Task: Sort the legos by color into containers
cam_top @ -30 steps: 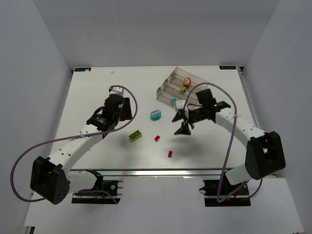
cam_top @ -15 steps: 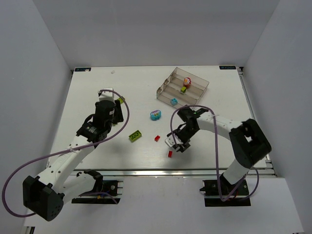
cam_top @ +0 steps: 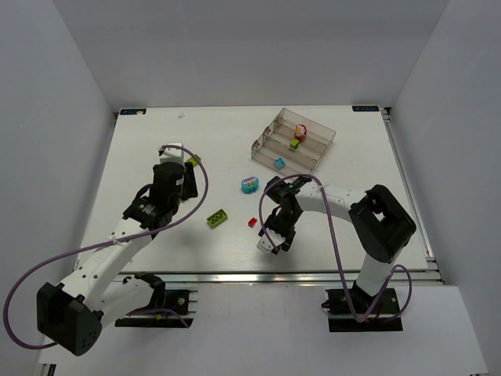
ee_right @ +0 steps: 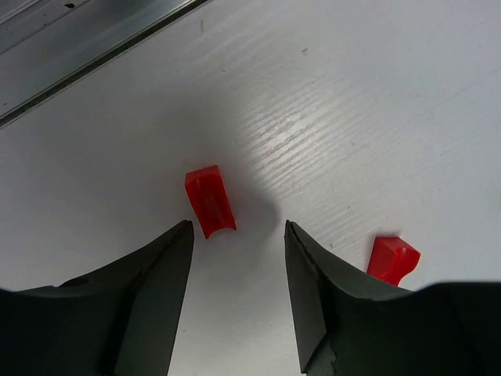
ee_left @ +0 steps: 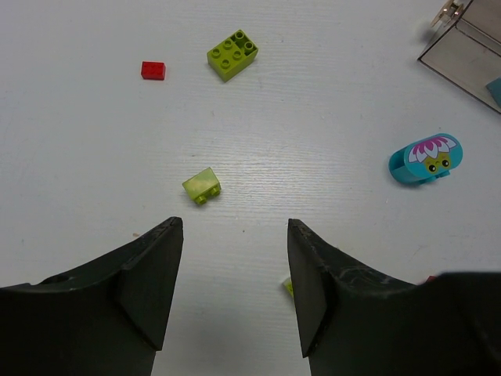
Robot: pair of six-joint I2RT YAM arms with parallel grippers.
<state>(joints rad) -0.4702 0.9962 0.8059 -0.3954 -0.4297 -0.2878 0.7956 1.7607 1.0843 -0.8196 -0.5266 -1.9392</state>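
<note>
Right now a red brick (ee_right: 209,200) lies on the white table (ee_right: 376,94), close to the metal rail (ee_right: 86,47) at the near edge. It sits just past the tips of the right gripper (ee_right: 237,227), in line with the gap between them. The two fingers stand apart and do not touch the brick, so this gripper holds nothing. A second red brick (ee_right: 391,258) lies near the first one, off to the side and outside the fingers.

Over on the left, a small lime brick (ee_left: 202,186) lies tipped on the table, just in front of the left gripper (ee_left: 231,227). That gripper is spread wide too, with part of another lime piece showing at the inner edge of its right finger. Farther out from it lies a big lime brick (ee_left: 232,54) with its bumps facing up. A cyan piece (ee_left: 427,159) with a pink flower and a little face on it lies off to one side.

The clear tray (cam_top: 325,149) stands at the far right part of the table, well apart from both grippers. Three small pieces are inside it. A red and white one (cam_top: 300,131) is in the far row, a lime one (cam_top: 295,143) is in a middle row, and a cyan one (cam_top: 279,163) is in the near row. Each looks to be on its own step.
</note>
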